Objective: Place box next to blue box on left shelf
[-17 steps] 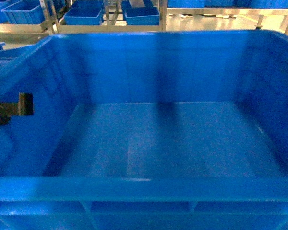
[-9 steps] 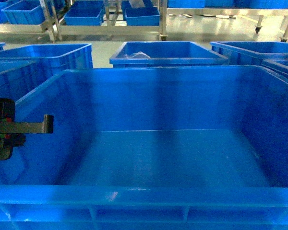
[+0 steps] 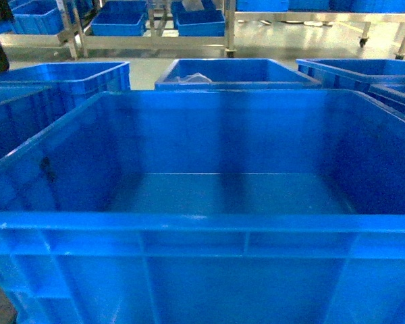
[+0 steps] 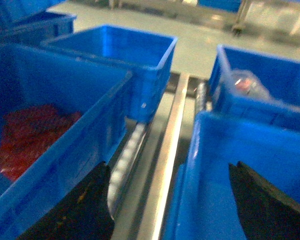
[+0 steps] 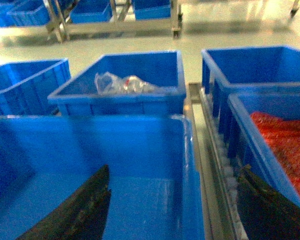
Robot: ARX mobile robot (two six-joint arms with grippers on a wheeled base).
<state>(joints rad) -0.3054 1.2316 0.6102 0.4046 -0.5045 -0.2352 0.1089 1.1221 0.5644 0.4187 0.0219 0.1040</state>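
From the head camera I've got the box (image 3: 223,196) filling almost the whole view, open top toward me, its near rim straight across the bottom and the ribbed front wall below it. The floor inside is bare and smooth. Beyond its far wall sit more blue crates: one on the left (image 3: 67,74), one in the middle with a crumpled clear plastic bag (image 3: 192,78) inside, one on the right (image 3: 351,71).

On the left wrist camera, the left gripper (image 4: 172,200) shows two dark fingers spread wide apart, one at each lower corner, nothing between them but the box's left wall and the rack. So that pincer is released. Under it I see the left shelf (image 4: 165,145): a grey metal rail and a row of small white rollers running between the box and a neighbouring crate holding red mesh-like material (image 4: 27,135).

Right wrist camera: the right gripper (image 5: 177,205) is likewise spread open, one finger over the box interior, the other out past the right wall above the rollers. Another crate of red material (image 5: 285,145) sits just beside the box on that side.
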